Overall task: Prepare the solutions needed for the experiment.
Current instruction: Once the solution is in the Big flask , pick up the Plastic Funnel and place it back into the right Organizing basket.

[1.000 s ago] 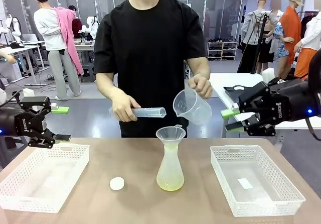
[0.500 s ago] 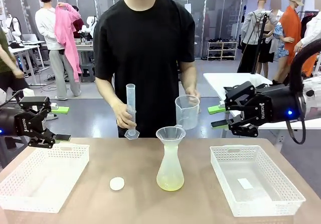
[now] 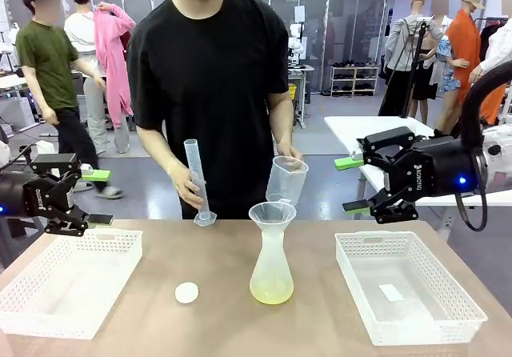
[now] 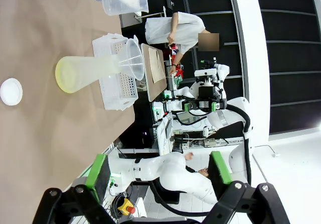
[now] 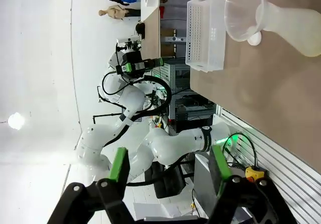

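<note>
- Solution [image 3: 272,294] is sitting shallow in the flask [image 3: 271,265] at the table's [image 3: 200,253] middle, under a funnel [image 3: 272,213].
- Person [image 3: 210,93] is holding a beaker [image 3: 286,179] upright behind the funnel, cylinder [image 3: 197,182] alongside.
- Left gripper [image 3: 98,198], by the left edge, and right gripper [image 3: 352,185], by the far right corner, are hovering, jaws apart.
- Next probably calls for taking emptied labware.

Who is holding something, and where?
One hand grips the graduated cylinder low on its tube; the other hand holds the measuring cup near its rim. Left claw and right claw hold nothing.
</note>
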